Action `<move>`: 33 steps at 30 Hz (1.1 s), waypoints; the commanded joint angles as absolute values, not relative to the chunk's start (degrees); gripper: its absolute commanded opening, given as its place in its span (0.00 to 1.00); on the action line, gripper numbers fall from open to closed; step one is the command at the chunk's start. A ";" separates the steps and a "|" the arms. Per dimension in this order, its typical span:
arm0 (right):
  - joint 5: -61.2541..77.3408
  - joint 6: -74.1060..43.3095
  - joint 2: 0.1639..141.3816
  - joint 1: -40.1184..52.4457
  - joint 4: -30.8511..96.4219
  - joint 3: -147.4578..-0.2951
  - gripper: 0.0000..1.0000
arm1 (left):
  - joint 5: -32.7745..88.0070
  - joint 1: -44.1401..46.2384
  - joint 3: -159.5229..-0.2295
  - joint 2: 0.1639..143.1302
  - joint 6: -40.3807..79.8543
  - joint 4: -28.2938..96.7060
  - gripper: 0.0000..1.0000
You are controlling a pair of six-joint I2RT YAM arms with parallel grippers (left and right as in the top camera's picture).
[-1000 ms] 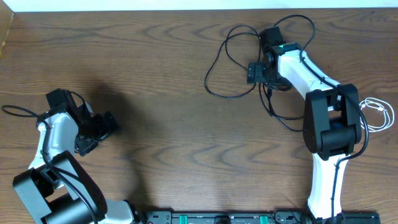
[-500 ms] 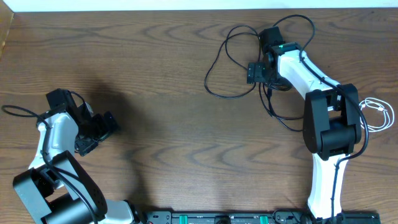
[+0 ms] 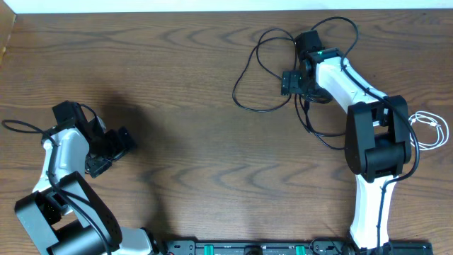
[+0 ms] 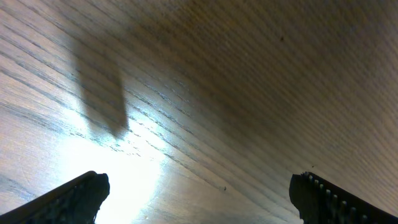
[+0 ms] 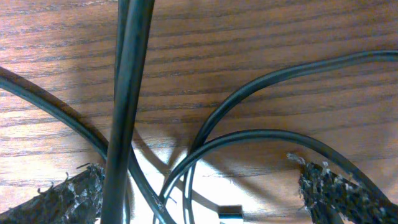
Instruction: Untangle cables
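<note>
Black frayed pads of the right pincer (image 5: 199, 186) stand apart with nothing gripped, low over the black cables (image 5: 267, 132) at the far right of the bench (image 3: 177, 85). Several strands cross between the pads. I think if I close here I catch two or three together, and pulling would tighten the knot. The tangle's long axis lies left to right, with one loop pointing left. The white cable (image 3: 432, 127) lies well apart at the right edge. The left pincer (image 4: 199, 193) is released over bare wood.
</note>
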State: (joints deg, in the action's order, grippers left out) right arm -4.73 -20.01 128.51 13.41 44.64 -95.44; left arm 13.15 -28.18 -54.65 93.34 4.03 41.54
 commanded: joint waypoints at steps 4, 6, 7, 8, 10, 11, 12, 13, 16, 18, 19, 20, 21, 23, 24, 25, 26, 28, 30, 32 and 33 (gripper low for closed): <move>-5.43 -19.68 135.15 14.28 45.84 -91.29 0.99 | 12.36 -28.21 -54.43 93.97 3.20 41.65 0.98; -5.43 -19.68 134.98 14.28 45.82 -91.29 0.99 | 12.36 -28.23 -54.43 93.97 3.22 41.65 0.98; -5.43 -19.68 134.74 14.28 45.84 -91.29 0.99 | 12.36 -28.23 -54.43 93.97 3.20 41.65 0.98; -5.43 -19.68 134.13 14.31 45.89 -91.29 0.99 | 12.36 -28.23 -54.43 93.97 3.22 41.65 0.98; -5.43 -19.68 132.42 14.37 45.89 -91.29 0.99 | 12.36 -28.23 -54.43 93.97 3.22 41.65 0.98; -5.43 -19.70 131.26 14.35 45.87 -91.29 0.99 | 12.36 -28.23 -54.43 93.97 3.20 41.65 0.98; -5.43 -19.68 129.60 14.35 45.87 -91.29 0.99 | 12.36 -28.21 -54.43 93.97 3.20 41.65 0.98; -5.43 -19.68 128.09 14.37 45.82 -91.29 0.99 | 12.36 -28.23 -54.43 93.97 3.22 41.65 0.98; -5.43 -19.68 123.13 14.35 45.84 -91.29 0.99 | 12.36 -28.21 -54.43 93.97 3.20 41.65 0.98; -5.43 -19.68 119.63 14.35 45.84 -91.29 0.99 | 12.36 -28.23 -54.43 93.97 3.20 41.65 0.98; -5.43 -19.68 117.82 14.35 45.87 -91.29 0.99 | 12.36 -28.21 -54.43 93.97 3.22 41.63 0.98; -5.43 -19.70 116.36 14.35 45.87 -91.29 0.99 | 12.36 -28.23 -54.43 93.97 3.20 41.65 0.98; -5.43 -19.70 114.89 14.35 45.84 -91.29 0.99 | 12.36 -28.23 -54.43 93.97 3.20 41.63 0.98; -5.43 -19.68 112.46 14.35 45.84 -91.29 0.99 | 12.36 -28.23 -54.43 93.97 3.22 41.65 0.98; -5.43 -19.68 111.31 14.35 45.84 -91.29 0.99 | 12.36 -28.23 -54.43 93.97 3.20 41.63 0.98; -5.43 -19.68 110.45 14.35 45.87 -91.29 0.99 | 12.36 -28.21 -54.43 93.97 3.22 41.65 0.98; -5.43 -19.68 109.71 14.35 45.87 -91.29 0.99 | 12.36 -28.23 -54.43 93.97 3.20 41.63 0.98; -5.43 -19.68 108.40 14.35 45.87 -91.29 0.99 | 12.36 -28.23 -54.43 93.97 3.20 41.65 0.98; -5.43 -19.68 107.81 14.35 45.87 -91.29 0.99 | 12.36 -28.23 -54.43 93.97 3.20 41.65 0.98; -5.43 -19.68 107.79 14.35 45.87 -91.29 0.99 | 12.36 -28.23 -54.43 93.97 3.22 41.65 0.98; -5.43 -19.70 107.81 14.35 45.89 -91.29 0.99 | 12.36 -28.21 -54.43 93.97 3.20 41.65 0.98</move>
State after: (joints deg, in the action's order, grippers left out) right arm -4.75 -19.97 107.61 14.09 45.65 -91.02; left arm 13.15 -28.18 -54.65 93.34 4.03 41.54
